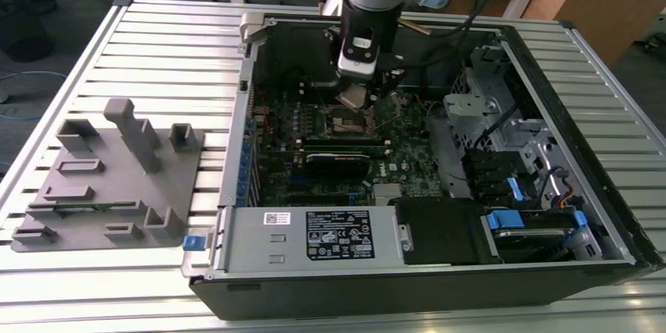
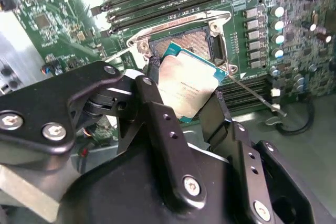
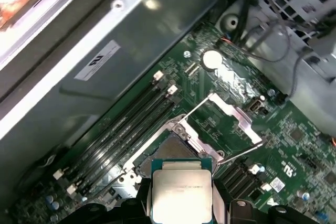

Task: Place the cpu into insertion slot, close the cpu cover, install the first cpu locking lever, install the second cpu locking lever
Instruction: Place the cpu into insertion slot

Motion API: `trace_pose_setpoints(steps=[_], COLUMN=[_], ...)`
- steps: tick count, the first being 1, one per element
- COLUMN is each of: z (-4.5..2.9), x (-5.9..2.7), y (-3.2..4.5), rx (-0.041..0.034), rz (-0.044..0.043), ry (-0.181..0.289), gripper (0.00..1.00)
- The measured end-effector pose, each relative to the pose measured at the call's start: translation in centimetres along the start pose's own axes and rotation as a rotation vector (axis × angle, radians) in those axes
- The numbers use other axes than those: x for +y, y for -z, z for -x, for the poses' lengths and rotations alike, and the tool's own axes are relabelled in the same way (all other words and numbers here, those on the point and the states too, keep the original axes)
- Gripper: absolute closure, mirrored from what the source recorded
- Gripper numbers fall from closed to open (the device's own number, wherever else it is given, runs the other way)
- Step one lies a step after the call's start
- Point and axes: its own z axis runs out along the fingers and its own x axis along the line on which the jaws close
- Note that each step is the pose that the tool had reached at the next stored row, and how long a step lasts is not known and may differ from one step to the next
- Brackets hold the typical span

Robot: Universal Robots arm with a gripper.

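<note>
grip – your gripper (image 2: 185,87) is clamped on the cpu (image 3: 181,195) | place – upper centre of the exterior view, cpu held just above the open insertion slot (image 1: 348,122), not seated

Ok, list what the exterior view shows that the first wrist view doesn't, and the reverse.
Exterior view adds: the grey fixture tray on the slatted table at the exterior view's left, and the whole computer case. First wrist view adds: the cpu cover standing open beside the socket, and a round coin battery. Shared: the cpu held close above the open insertion slot, not yet seated.
</note>
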Motion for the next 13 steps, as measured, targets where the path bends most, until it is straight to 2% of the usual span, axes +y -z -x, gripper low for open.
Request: trace_pose_setpoints(steps=[8, 13], z=[0.0, 0.0], x=[0.0, -0.01], y=[-0.11, -0.25], rx=[-0.0042, -0.0077], rz=[0.0002, 0.0], ry=[-0.101, -0.181], gripper=[0.46, 0.46])
